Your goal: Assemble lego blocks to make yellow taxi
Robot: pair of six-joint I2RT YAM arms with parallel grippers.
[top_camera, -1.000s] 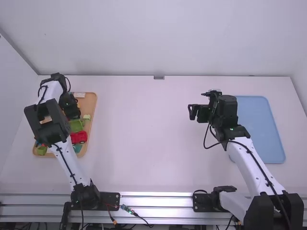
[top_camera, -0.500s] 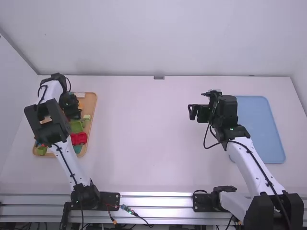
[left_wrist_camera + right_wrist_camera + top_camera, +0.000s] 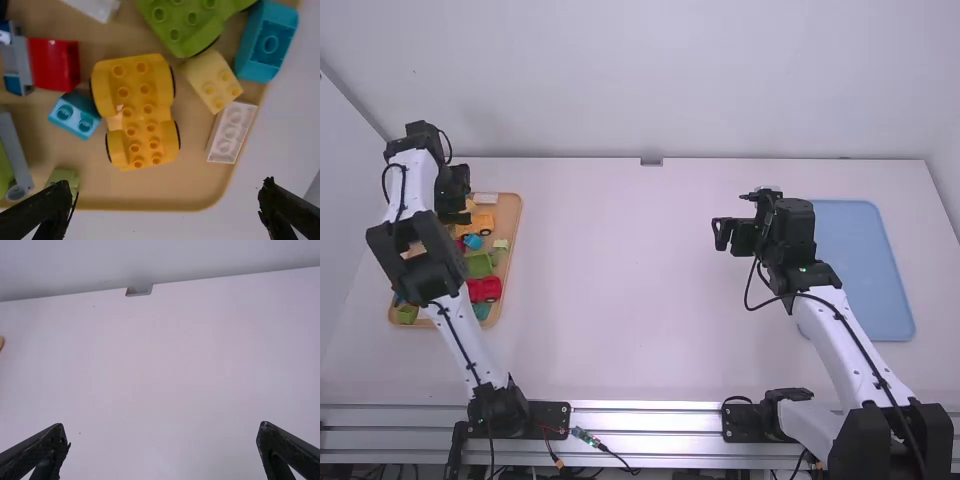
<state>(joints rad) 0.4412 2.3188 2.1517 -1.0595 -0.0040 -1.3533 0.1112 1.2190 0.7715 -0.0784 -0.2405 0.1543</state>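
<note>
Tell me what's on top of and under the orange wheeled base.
The orange wheeled base has bare studs on top, no block stacked there. Its body hides what is directly beneath; bare tray shows around it.

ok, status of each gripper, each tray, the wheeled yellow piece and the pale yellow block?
left gripper, jaws open, holding nothing
right gripper, jaws open, holding nothing
tan tray, loaded
blue tray, lying flat
wheeled yellow piece, studs up, unheld
pale yellow block, studs up, unheld
</note>
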